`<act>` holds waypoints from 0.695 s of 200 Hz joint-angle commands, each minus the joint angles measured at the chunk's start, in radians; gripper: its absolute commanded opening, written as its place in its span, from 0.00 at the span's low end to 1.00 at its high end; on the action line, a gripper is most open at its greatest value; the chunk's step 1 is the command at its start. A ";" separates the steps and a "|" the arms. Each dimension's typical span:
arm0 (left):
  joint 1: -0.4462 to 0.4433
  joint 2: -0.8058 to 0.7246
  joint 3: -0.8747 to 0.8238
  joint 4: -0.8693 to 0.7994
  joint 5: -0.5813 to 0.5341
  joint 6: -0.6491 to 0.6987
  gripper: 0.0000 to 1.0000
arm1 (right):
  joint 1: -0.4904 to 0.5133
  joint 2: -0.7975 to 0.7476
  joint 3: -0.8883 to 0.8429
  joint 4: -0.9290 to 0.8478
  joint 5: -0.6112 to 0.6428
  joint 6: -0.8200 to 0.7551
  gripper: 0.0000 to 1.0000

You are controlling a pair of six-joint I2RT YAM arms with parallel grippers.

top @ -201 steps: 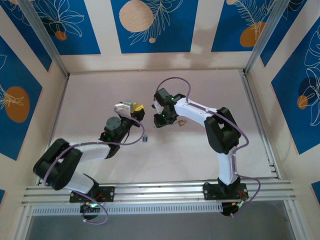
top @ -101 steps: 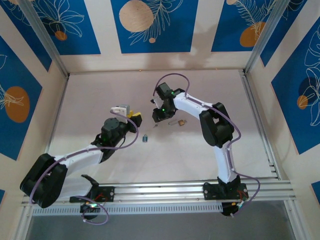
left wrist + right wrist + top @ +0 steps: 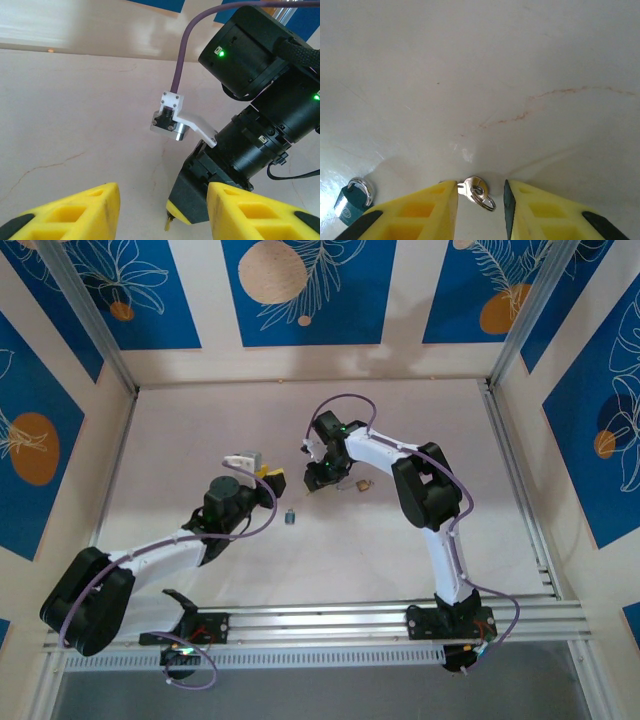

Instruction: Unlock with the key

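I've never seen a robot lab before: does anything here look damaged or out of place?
Only the pale tabletop: a thin reddish-brown line, like a hairline crack or stain, wanders across it ahead of the right gripper. The small teal padlock and silver ringed key look intact.

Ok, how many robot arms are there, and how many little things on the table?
Robot arms: 2
Blue-green padlock: 1
Silver key with ring: 1
Small brass thing: 1
Total: 5
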 commanded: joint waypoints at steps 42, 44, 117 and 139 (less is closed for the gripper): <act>0.007 -0.009 -0.008 0.001 0.027 -0.001 0.49 | -0.003 -0.016 -0.007 -0.014 -0.016 -0.003 0.18; 0.007 -0.009 -0.008 0.001 0.028 -0.001 0.49 | -0.003 -0.018 -0.009 -0.014 -0.016 -0.002 0.17; 0.006 -0.013 -0.007 -0.005 0.033 0.007 0.49 | 0.004 -0.093 -0.048 0.018 0.020 0.012 0.00; 0.007 -0.015 -0.008 -0.005 0.028 0.008 0.49 | 0.006 -0.141 -0.067 0.035 0.031 0.025 0.00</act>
